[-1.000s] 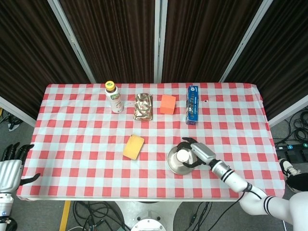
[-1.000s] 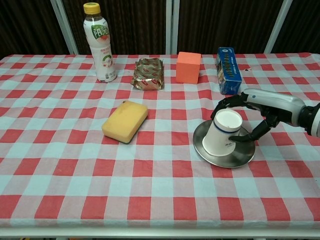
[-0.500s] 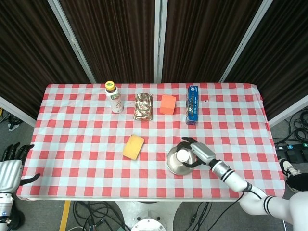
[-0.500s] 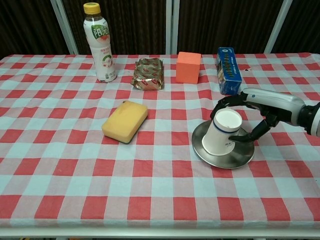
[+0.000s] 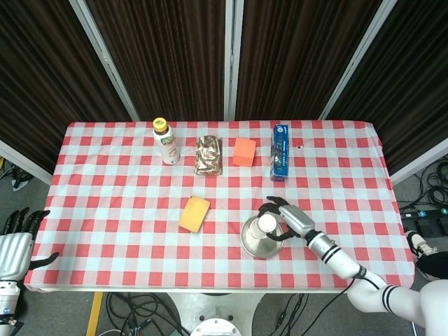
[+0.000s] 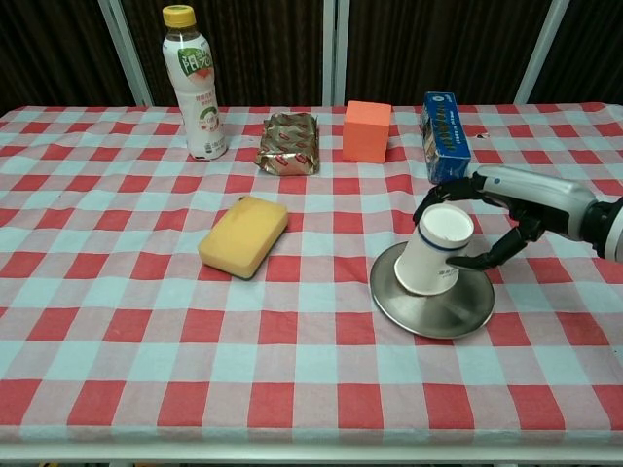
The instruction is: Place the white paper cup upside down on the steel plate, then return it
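Observation:
The white paper cup [image 6: 435, 251] is bottom-up on the steel plate [image 6: 428, 309] and leans over, its base facing up and to the right. My right hand [image 6: 494, 208] holds it, with fingers around its far side and the thumb against its right side. From the head view, the cup [image 5: 266, 225] and plate [image 5: 255, 245] lie near the table's front edge, right of centre, with the right hand [image 5: 290, 218] on the cup. Off the table's left front corner, my left hand [image 5: 14, 246] hangs with fingers spread and holds nothing.
A yellow sponge [image 6: 244, 234] lies left of the plate. Along the back stand a drink bottle [image 6: 198, 88], a foil packet [image 6: 289, 143], an orange block [image 6: 366, 131] and a blue box [image 6: 443, 136], the box just behind my right hand.
The cup has tipped further and risen a little in my right hand. The plate has slid slightly left and toward the front edge. The left hand has not moved.

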### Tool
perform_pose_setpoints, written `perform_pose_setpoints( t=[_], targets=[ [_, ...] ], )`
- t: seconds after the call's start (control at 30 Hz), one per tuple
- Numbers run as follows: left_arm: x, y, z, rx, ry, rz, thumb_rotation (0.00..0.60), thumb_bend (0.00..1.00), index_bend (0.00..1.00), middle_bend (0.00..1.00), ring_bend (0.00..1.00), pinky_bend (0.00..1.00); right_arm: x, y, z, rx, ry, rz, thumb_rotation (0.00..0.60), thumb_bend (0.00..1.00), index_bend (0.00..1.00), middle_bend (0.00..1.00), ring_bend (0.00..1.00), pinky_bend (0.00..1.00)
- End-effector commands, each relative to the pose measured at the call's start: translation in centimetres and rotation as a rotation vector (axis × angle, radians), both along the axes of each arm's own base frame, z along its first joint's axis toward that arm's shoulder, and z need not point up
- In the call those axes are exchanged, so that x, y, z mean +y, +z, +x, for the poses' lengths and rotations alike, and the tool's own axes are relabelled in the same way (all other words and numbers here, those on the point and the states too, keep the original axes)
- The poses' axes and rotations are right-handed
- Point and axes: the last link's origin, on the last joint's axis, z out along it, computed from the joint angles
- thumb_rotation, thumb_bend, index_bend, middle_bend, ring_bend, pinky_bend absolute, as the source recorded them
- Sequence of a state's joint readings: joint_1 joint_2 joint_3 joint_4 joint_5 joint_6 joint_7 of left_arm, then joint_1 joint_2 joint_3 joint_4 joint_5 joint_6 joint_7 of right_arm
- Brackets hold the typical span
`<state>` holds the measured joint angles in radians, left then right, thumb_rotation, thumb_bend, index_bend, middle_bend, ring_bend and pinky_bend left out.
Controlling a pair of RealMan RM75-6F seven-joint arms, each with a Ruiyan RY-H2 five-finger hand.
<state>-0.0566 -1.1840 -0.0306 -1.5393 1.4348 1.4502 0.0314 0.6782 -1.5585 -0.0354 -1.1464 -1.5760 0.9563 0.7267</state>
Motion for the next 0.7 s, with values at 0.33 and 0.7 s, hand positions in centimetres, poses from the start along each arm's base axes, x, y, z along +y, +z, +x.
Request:
perform_pose_setpoints(
  t=[0.33, 0.7],
  targets=[
    [0.1, 0.1, 0.1, -0.002, -0.015, 0.006, 0.600, 0.00, 0.15, 0.16, 0.04, 0.00, -0.4, 5.2, 0.0, -0.076, 0.002, -0.153, 0.600, 0.27, 0.39, 0.23, 0.00, 0.00],
    [0.5, -0.1, 0.5, 0.001, -0.028, -0.002, 0.600, 0.00, 0.15, 0.16, 0.04, 0.00, -3.0, 5.4, -5.2, 0.139, -0.170, -0.233, 0.600, 0.27, 0.22, 0.17, 0.00, 0.00]
  ],
)
